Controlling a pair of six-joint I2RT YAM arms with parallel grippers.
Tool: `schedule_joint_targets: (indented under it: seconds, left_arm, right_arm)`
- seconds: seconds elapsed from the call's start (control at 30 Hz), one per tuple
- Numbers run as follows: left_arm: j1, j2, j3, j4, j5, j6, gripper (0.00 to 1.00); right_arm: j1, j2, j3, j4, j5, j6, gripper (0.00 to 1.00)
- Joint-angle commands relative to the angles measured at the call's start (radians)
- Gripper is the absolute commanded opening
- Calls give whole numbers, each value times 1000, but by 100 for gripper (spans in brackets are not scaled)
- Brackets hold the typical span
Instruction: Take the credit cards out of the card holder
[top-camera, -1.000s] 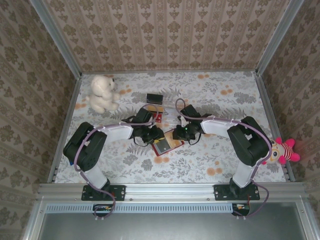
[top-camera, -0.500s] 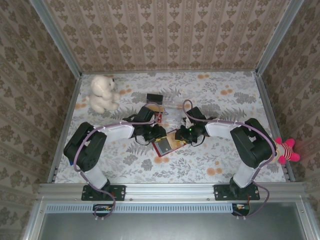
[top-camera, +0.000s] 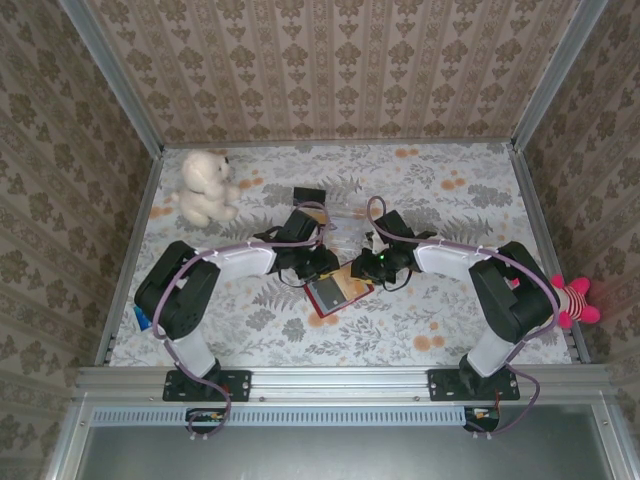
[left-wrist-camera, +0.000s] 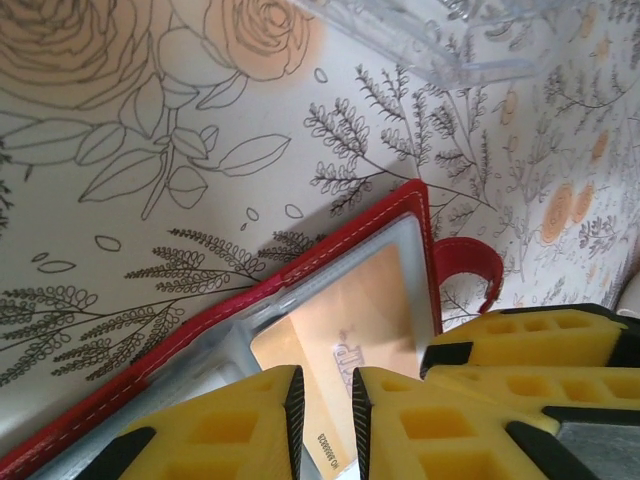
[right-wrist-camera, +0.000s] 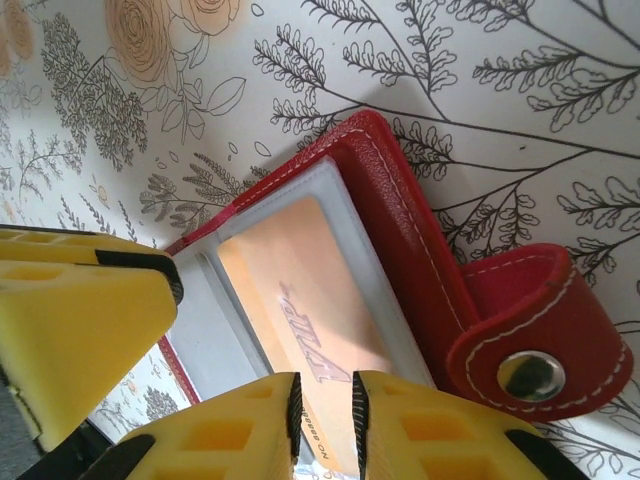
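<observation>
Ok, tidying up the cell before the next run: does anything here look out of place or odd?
The pink-haired striped doll sits at the table's right rail, its head over the floral surface, partly behind the right arm. The red card holder lies open, skewed to the table's edges, an orange card in its sleeve. No damage shows.

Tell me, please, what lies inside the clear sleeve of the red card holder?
Inside the card holder's clear sleeve lies an orange card with printed lettering. Yellow pincer fingers cover its near end. Whether more cards lie beneath it cannot be seen.
</observation>
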Motion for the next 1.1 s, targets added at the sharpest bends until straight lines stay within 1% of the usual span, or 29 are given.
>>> schedule_joint_targets:
  seconds: [0.0,0.13,0.43,0.7,0.87,1.07]
  left_arm:
    - [-5,8,-6,-7,-16,-38,24]
    - [-13,-6,-28,0,-11,-52,24]
    - [-25,-35,-80,6,-18,-88,24]
    - [-27,-20,-95,46,-7,-97,24]
    - [-22,0,-101,74,-2,-98,24]
    - [-14,-17,-120,116,6,-100,23]
  right_arm:
    - [-1,12,14,-49,38,-29,23]
    - [-1,35,8,-50,51,-34,23]
    - [4,90,-13,-35,37,-20,22]
    - [5,121,-40,51,-50,41,22]
    - [5,120,-40,50,-54,44,22]
    - [5,122,-42,43,-48,40,22]
